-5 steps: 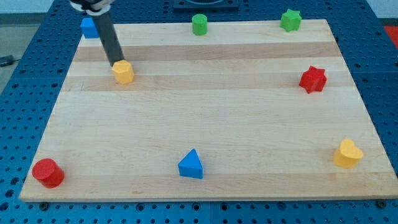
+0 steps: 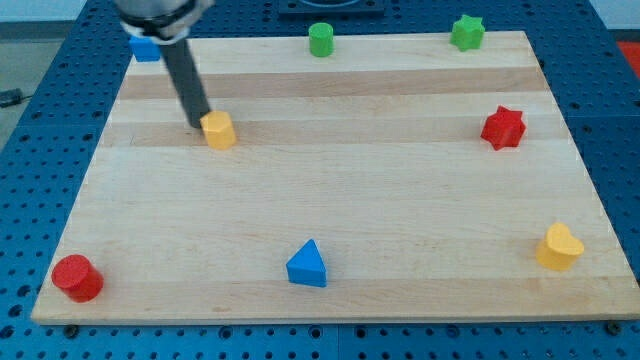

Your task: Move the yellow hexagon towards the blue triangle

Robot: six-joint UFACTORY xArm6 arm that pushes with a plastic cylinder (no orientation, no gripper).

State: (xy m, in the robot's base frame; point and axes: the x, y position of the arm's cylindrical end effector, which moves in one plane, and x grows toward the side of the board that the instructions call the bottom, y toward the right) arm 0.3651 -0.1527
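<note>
My tip (image 2: 199, 123) sits on the wooden board (image 2: 330, 200) in the upper left of the frame, touching the left side of the yellow hexagon (image 2: 218, 130); the dark rod (image 2: 185, 83) rises from it leaning slightly toward the view's top left, its upper end cut off by the top edge. The arm carries no gripper (a bare rod only), so there is nothing to spread or press together. Eight blocks are on view. Two are yellow: the hexagon at my tip and a yellow heart-shaped block (image 2: 558, 247) at the lower right. Two are blue: the blue triangle (image 2: 307, 265) near the bottom edge, slightly left of centre and well apart from the hexagon, and a blue block (image 2: 145, 47) in the upper left corner, partly hidden behind the rod, its shape unclear. Two are green: a green cylinder (image 2: 321, 40) at the top centre and a green star (image 2: 466, 32) at the top right. Two are red: a red star (image 2: 503, 128) at the right side and a red cylinder (image 2: 77, 278) in the lower left corner.
</note>
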